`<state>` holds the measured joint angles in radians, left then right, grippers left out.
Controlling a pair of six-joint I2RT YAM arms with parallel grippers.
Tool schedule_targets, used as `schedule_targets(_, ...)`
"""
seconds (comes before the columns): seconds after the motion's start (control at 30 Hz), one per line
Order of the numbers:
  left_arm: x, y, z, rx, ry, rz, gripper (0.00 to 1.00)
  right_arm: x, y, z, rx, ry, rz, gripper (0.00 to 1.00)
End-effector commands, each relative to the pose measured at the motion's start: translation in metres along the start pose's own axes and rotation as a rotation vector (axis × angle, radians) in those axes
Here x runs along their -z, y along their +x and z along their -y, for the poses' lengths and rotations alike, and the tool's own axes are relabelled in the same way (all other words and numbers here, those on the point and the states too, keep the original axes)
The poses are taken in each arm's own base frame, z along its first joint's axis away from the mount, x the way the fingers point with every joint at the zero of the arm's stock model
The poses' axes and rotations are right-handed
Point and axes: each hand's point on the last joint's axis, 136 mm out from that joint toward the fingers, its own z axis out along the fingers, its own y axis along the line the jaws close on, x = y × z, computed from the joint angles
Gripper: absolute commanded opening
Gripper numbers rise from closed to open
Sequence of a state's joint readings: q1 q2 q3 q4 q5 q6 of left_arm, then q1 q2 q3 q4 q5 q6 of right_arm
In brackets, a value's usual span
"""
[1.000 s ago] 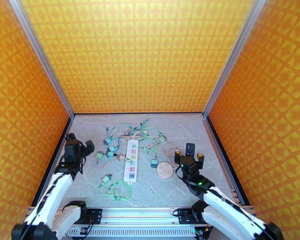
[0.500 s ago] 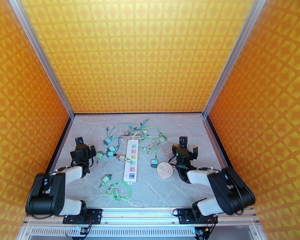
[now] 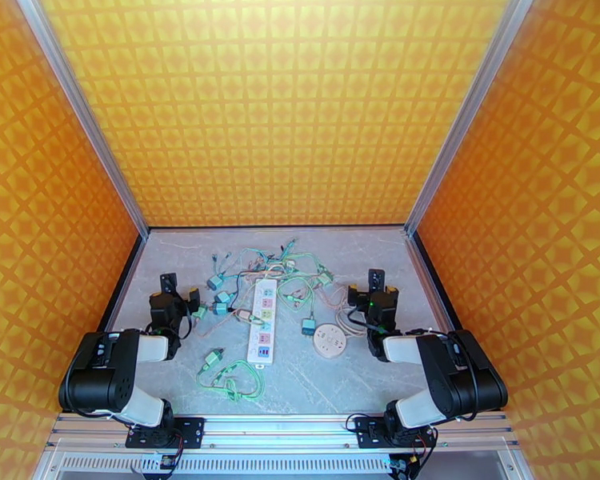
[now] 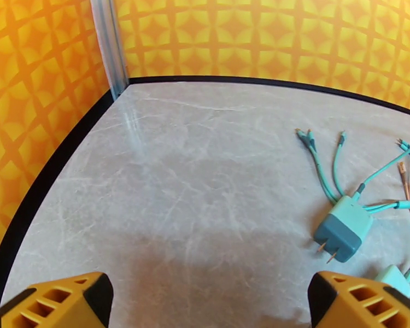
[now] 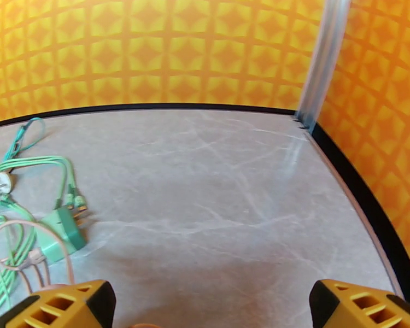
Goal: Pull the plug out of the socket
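Note:
A white power strip (image 3: 262, 322) lies lengthwise mid-table among tangled green and teal charger cables. From above I cannot tell whether any plug sits in it. My left gripper (image 3: 180, 292) rests low at the strip's left, open, with its yellow fingertips (image 4: 52, 302) wide apart over bare table (image 4: 205, 214). A loose teal adapter (image 4: 343, 234) with bare prongs lies ahead to its right. To the right of the strip my right gripper (image 3: 374, 290) is also low and open, its fingertips (image 5: 363, 302) spread, and a green adapter (image 5: 63, 235) lies ahead to its left.
A round beige socket disc (image 3: 329, 341) lies between the strip and the right gripper. A green cable coil (image 3: 232, 379) sits near the front edge. Orange patterned walls and black table rims (image 4: 35, 192) close in both sides and the back.
Both arms have folded down onto their bases. The left gripper has shifted right toward the strip, the right gripper has moved farther back; both stay open and hold nothing.

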<state>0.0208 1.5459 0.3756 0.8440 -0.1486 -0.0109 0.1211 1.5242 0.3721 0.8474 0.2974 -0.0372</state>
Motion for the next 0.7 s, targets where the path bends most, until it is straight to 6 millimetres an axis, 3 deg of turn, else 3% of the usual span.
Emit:
schedule_targets(0.0, 0.0004, -0.0116, 0.0034, -0.010, 0.029, 0.048, 0.99, -0.0003, -0.0086, -0.0026, -0.033, -0.020, 0.029, 0.99)
schedule_targets(0.1, 0.0003, -0.0125, 0.0034, -0.011, 0.029, 0.053, 0.99, 0.0006, -0.0075, 0.0059, -0.052, 0.028, 0.031, 0.99)
schedule_targets(0.67, 0.0001, -0.0130, 0.0033, -0.012, 0.028, 0.057, 0.99, -0.0001, -0.0077, 0.0021, -0.045, 0.007, 0.028, 0.99)
